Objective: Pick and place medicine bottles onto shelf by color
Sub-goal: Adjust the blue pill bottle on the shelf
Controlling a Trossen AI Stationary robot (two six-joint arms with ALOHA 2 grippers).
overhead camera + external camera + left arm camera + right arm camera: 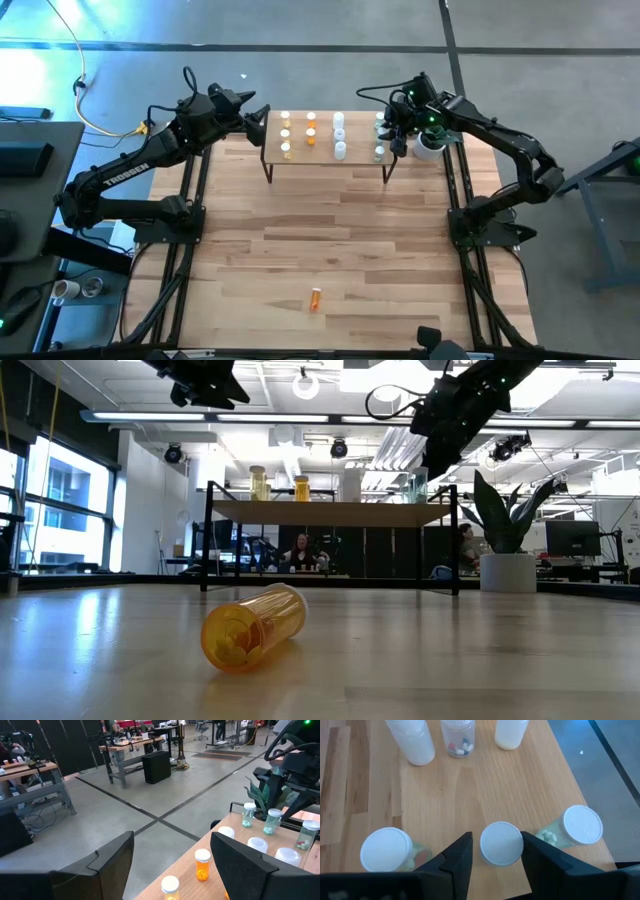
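The shelf (360, 150) stands at the table's far edge and bears upright medicine bottles in rows by colour: yellow (286, 135), orange (311, 130), white (339, 135) and clear greenish (380, 150). My right gripper (496, 840) hangs over the shelf's right end, open. Its fingers stand on either side of a white-capped greenish bottle (501, 843), which stands on the shelf between two like bottles (386, 850) (577, 826). My left gripper (172, 855) is open with nothing between its fingers, off the shelf's far left corner. One orange bottle (316, 298) (252, 628) lies on its side near the table's front edge.
A white plant pot (430, 145) stands just right of the shelf, under my right arm. The wide stretch of tabletop (330, 230) between the shelf and the lying orange bottle is bare. Beyond the table, people sit in the room (300, 550).
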